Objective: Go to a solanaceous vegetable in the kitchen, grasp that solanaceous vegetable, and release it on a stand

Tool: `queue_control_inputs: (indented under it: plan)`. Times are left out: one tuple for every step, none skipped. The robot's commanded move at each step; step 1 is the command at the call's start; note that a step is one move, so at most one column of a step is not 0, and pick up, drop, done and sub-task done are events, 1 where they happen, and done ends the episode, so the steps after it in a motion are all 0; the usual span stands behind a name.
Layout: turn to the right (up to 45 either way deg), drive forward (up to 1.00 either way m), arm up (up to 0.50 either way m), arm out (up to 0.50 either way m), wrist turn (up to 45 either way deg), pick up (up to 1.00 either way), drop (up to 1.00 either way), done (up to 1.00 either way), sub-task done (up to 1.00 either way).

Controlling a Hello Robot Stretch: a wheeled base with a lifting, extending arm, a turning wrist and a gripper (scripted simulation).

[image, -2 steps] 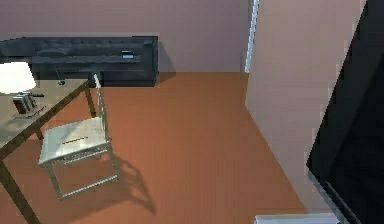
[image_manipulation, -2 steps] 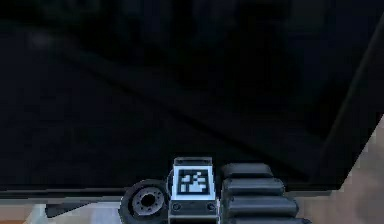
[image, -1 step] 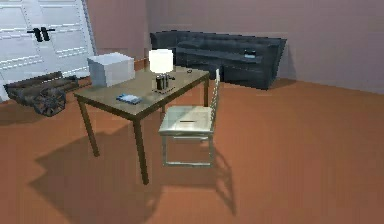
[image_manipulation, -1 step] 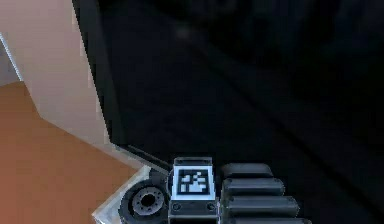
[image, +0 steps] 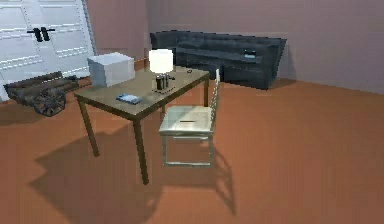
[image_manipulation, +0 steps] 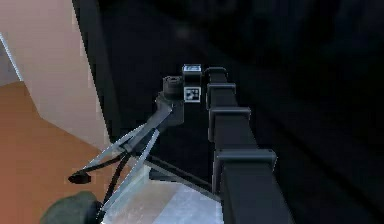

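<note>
In the arm side view the dark arm (image_manipulation: 235, 150) rises from the bottom edge in front of a tall black surface (image_manipulation: 280, 60). The gripper (image_manipulation: 92, 183) reaches down to the left, its thin fingers (image_manipulation: 125, 150) ending near a dark rounded blob (image_manipulation: 70, 210) at the bottom left. That blob lies by a pale grey surface (image_manipulation: 150, 200). I cannot tell whether the gripper holds anything. No vegetable can be made out.
In the forward view a wooden table (image: 110, 105) bears a white box (image: 110, 68), a lamp (image: 161, 65) and a small blue thing (image: 128, 98). A pale chair (image: 192, 122) stands at its right. A dark sofa (image: 220, 52), white doors (image: 45, 35) and a wooden cart (image: 40, 92) stand behind. Bare brown floor lies to the right.
</note>
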Motion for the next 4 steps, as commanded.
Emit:
queue_control_inputs:
  plan:
    - [0.0,0.00,0.00,0.00,45.0,0.00,0.00,0.00,0.00]
    - [0.0,0.00,0.00,0.00,45.0,0.00,0.00,0.00,0.00]
    - [0.0,0.00,0.00,0.00,45.0,0.00,0.00,0.00,0.00]
    - [0.0,0.00,0.00,0.00,0.0,0.00,1.00,0.00,0.00]
